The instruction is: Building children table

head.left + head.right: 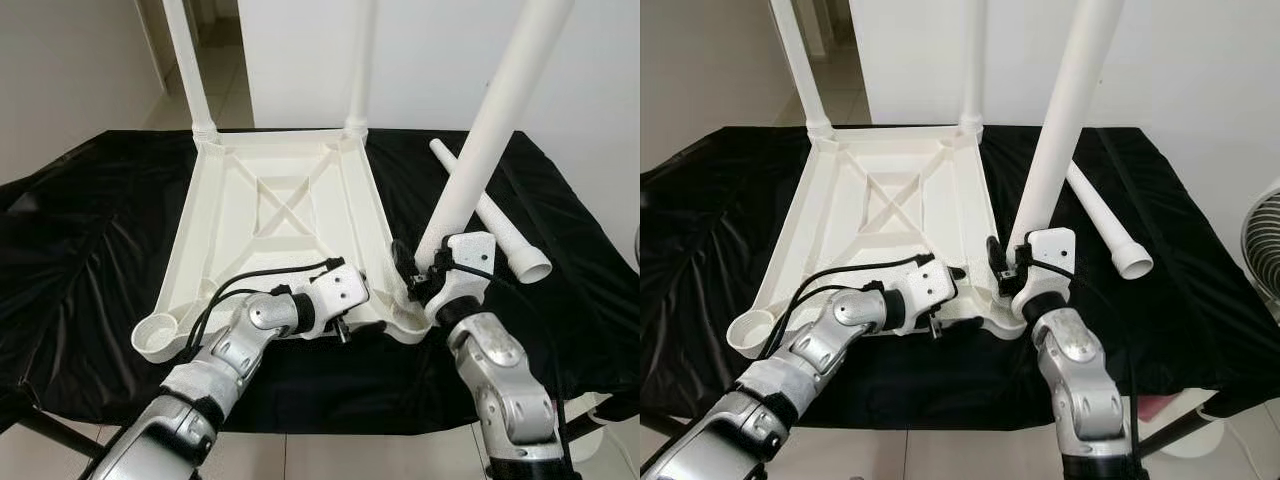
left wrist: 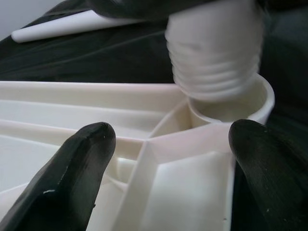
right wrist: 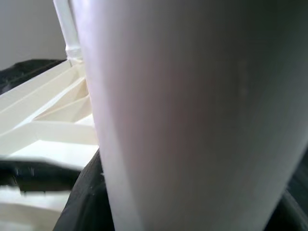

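Observation:
The white plastic table top (image 1: 270, 230) lies upside down on a black cloth. Two legs (image 1: 190, 60) stand screwed into its far corners. My right gripper (image 1: 425, 272) is shut on a third white leg (image 1: 480, 140), which leans to the right. The leg's threaded end (image 2: 214, 62) hangs just above the near right corner socket (image 2: 231, 108), partly inside its rim. My left gripper (image 2: 168, 159) is open at the near edge of the table top, its fingers (image 2: 72, 173) spread either side of a rib next to that socket. The near left socket (image 1: 158, 335) holds nothing.
A fourth leg (image 1: 495, 220) lies loose on the cloth to the right of the table top. The black cloth (image 1: 80, 250) hangs over the work table's edges. A fan (image 1: 1262, 240) stands at the far right, beyond the table.

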